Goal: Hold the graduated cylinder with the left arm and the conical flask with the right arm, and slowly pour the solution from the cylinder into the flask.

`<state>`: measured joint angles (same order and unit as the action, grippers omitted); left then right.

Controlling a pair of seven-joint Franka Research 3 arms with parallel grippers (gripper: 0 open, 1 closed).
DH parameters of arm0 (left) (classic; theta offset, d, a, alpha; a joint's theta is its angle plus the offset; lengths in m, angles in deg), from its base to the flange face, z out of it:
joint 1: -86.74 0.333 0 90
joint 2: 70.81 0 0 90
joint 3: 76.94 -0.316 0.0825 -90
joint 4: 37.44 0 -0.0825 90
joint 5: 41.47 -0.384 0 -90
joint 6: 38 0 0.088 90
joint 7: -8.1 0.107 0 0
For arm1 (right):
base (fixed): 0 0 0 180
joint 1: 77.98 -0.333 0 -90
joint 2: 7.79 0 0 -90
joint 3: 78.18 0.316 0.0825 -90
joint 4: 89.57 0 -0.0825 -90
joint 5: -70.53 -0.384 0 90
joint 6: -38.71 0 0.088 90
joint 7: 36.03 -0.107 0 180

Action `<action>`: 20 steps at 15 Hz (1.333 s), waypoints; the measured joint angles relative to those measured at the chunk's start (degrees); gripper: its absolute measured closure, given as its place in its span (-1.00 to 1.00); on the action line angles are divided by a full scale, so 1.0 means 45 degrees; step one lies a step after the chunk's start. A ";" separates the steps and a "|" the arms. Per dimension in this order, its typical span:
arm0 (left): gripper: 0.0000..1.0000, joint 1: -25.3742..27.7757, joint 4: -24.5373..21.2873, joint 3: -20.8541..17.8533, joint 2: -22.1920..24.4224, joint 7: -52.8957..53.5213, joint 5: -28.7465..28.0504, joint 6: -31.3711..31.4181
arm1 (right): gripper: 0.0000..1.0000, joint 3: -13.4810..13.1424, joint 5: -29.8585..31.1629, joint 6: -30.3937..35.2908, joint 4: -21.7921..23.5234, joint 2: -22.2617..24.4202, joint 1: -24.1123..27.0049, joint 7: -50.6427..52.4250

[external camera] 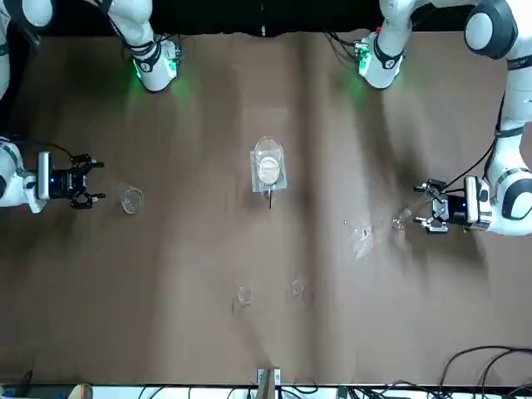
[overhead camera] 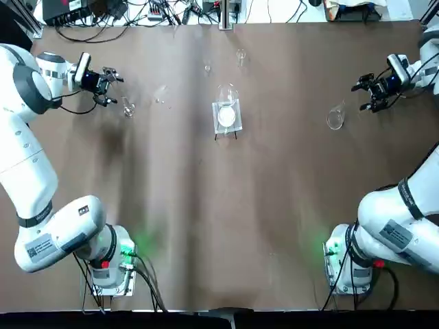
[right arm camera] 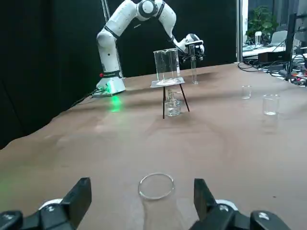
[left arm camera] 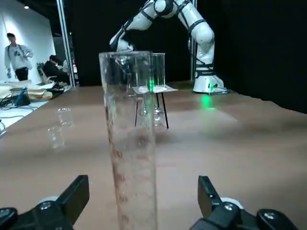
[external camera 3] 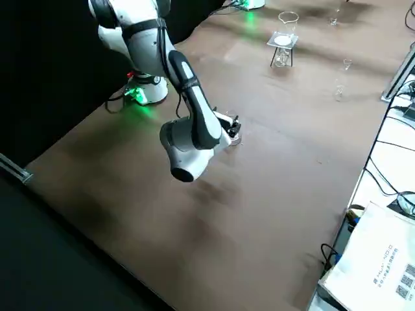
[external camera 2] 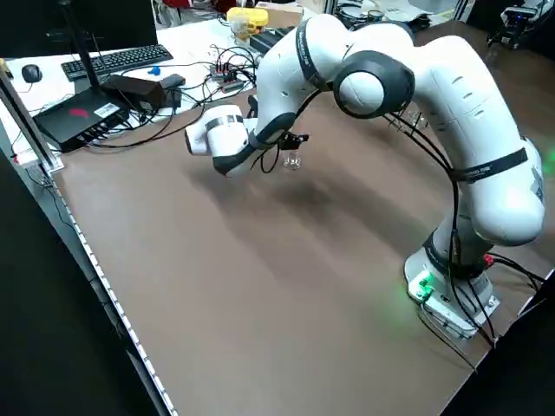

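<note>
The graduated cylinder [left arm camera: 130,139] stands upright on the brown table, in line with the gap of my open left gripper [left arm camera: 141,194] and just ahead of the fingertips. From overhead the left gripper [overhead camera: 115,91] hovers at the far left beside the cylinder [overhead camera: 128,107]. The conical flask [right arm camera: 156,191] sits on the table in front of my open right gripper [right arm camera: 140,196], its round mouth facing up. In the top view the right gripper [overhead camera: 360,97] is at the far right, a short way from the flask [overhead camera: 335,118]. Neither gripper touches its glass.
An empty glass vessel on a small stand [overhead camera: 227,113] occupies the table's middle. Two tiny glass pieces [overhead camera: 241,56] [overhead camera: 208,68] sit near the far edge, with cables behind them. People [left arm camera: 17,55] are in the room beyond the table.
</note>
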<state>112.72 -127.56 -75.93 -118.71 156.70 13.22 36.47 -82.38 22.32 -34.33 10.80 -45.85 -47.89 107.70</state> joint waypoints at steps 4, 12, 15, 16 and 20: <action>-1.00 -0.0091 -0.0004 0.0161 0.0000 -0.0030 0.0005 0.0004 | -0.68 0.0001 -0.0016 -0.0014 0.0015 -0.0557 0.0031 0.0401; -0.81 0.0137 -0.0005 0.0110 -0.0100 -0.0035 0.0422 0.0056 | -0.66 0.0098 -0.0216 -0.0064 0.0370 -0.0767 0.0030 0.1011; -0.59 0.0312 -0.0005 0.0051 -0.0101 -0.0043 0.0423 0.0057 | -0.59 0.0151 -0.0326 -0.0233 0.0504 -0.0778 0.0025 0.1077; -0.40 0.0371 -0.0005 0.0046 -0.0101 -0.0042 0.0424 0.0057 | -0.58 0.0170 -0.0395 -0.0286 0.0584 -0.0784 0.0012 0.1197; -0.27 0.0400 -0.0005 0.0044 -0.0102 -0.0051 0.0429 0.0057 | -0.49 0.0238 -0.0524 -0.0378 0.0744 -0.0817 -0.0051 0.1408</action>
<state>114.52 -127.59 -75.74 -119.16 156.47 15.16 36.73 -81.31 19.96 -36.03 14.14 -49.53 -48.12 114.03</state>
